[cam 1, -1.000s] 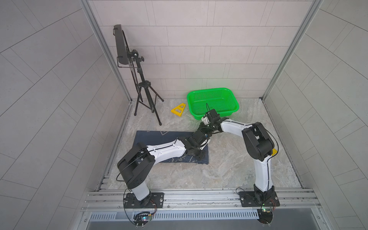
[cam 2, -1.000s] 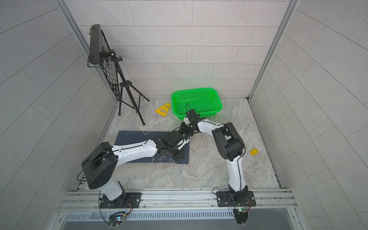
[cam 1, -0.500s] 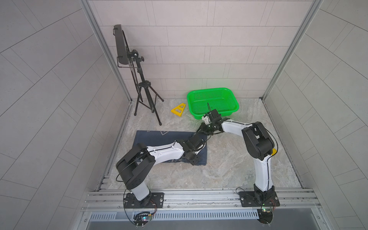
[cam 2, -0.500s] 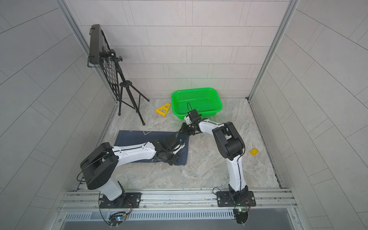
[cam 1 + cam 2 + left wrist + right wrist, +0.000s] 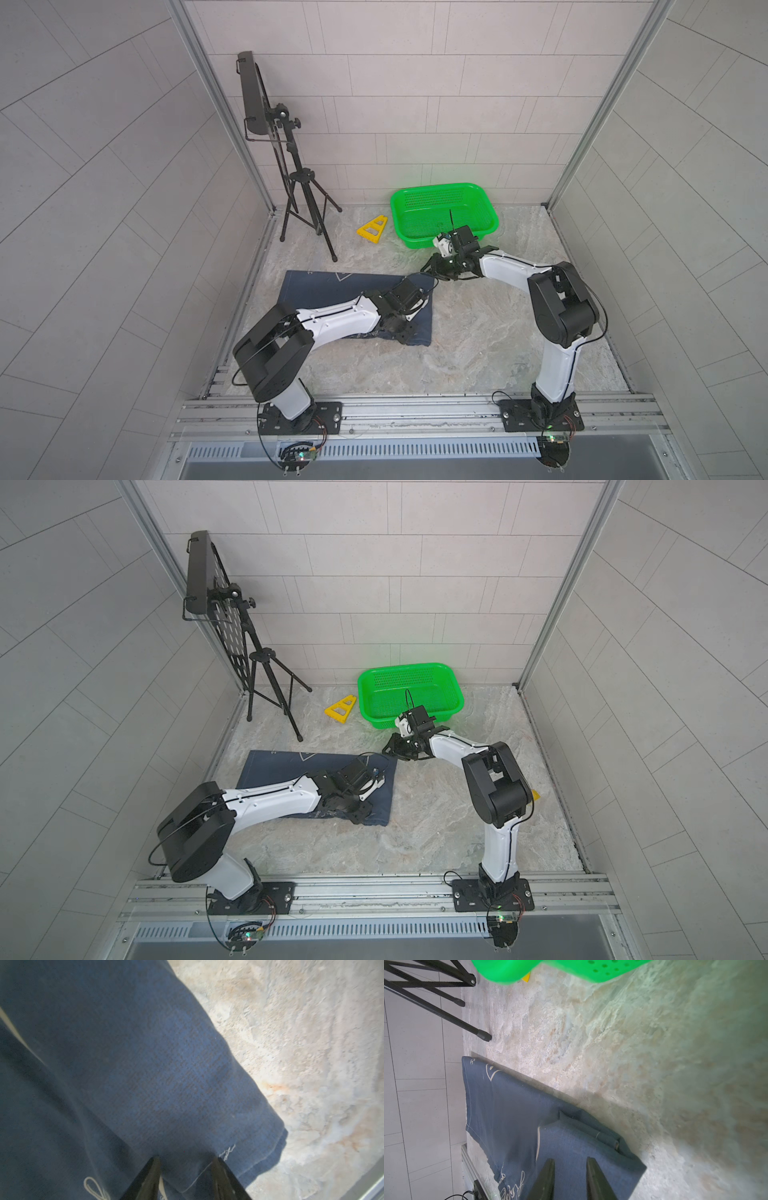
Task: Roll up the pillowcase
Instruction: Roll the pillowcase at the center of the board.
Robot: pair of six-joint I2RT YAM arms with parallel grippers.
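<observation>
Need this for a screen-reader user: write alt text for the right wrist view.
A dark navy pillowcase with white line drawings and lettering lies on a marbled table, one end folded back over itself. The right gripper hangs over that fold, jaws apart. A green basket and black tripod legs sit beyond.

We note pale grey tiled walls (image 5: 415, 104) on three sides, long rectangular tiles, soft even light. Green basket (image 5: 492, 214) at back of marbled beige tabletop (image 5: 478, 340), close to back wall; faint green tint on wall just behind basket. Left of basket: yellow triangular piece (image 5: 372, 228), then black tripod stand (image 5: 305, 195) carrying black panel (image 5: 198, 573), beside aluminium corner post (image 5: 222, 104). Well in front of basket we see aluminium rail (image 5: 415, 409) along tabletop's near edge.
</observation>
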